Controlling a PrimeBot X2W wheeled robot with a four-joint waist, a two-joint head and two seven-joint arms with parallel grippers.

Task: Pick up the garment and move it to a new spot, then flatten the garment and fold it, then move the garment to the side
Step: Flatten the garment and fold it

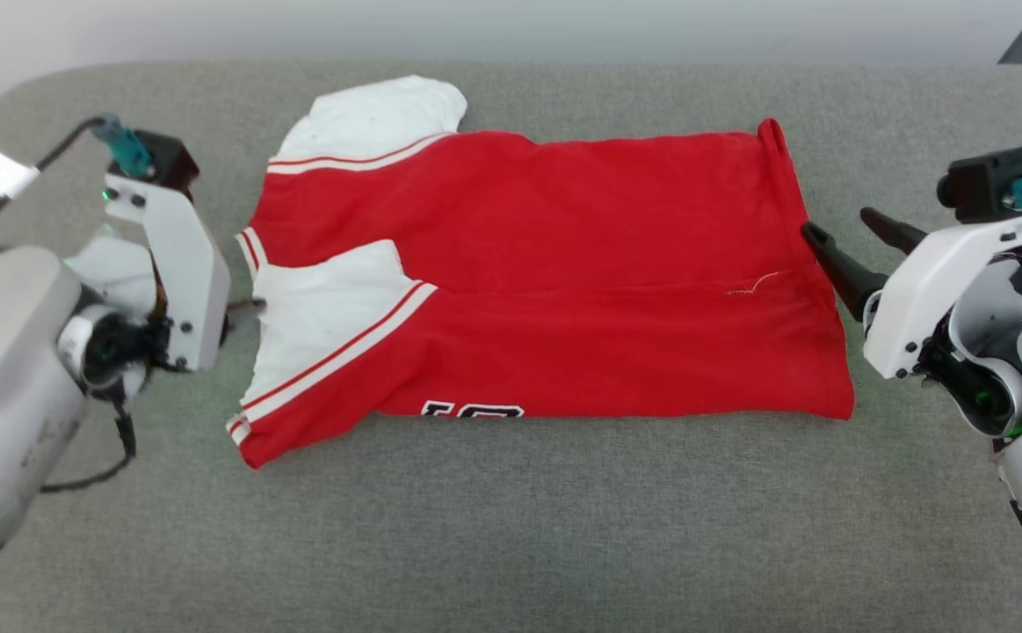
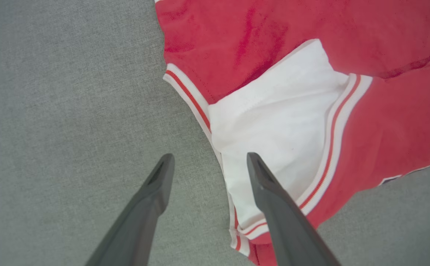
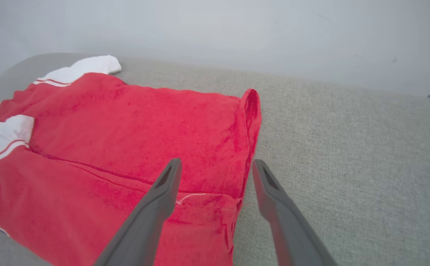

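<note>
The grey bench [image 1: 511, 536] is bare along its near edge. Beyond that strip lies the garment [image 1: 563, 264], spread sideways across the middle of the bench with its sleeves toward the robot's left and its hem toward the right. Its near half is doubled over. A scrap of black, white-outlined lettering [image 1: 473, 410] peeks out along the near fold.

At mid-depth the two claws flank the cloth. The left claw [image 2: 210, 158] is spread wide and holds nothing. In its wrist view one finger [image 2: 152, 199] lies over bare bench and the other over the edge of the near white sleeve [image 2: 274, 125], just past the striped trim. That finger is held clear above the sleeve.

The right claw [image 3: 216, 162] also stands apart and empty, straddling the hem edge. One finger [image 3: 155, 207] is above red cloth and the other above bench. From the head camera its nearer tip sits right at the garment's right border.

The head view gives the whole outline and both sleeves. The left wrist view shows only the sleeve end but makes the red-and-white trim plain. The right wrist view shows a loose white thread [image 3: 189, 195] at the hem.

Farther back, the hem's far corner [image 3: 250, 105] curls upward, the second white sleeve [image 1: 379, 114] lies flat, and a pale wall [image 3: 237, 33] rises behind the bench.
</note>
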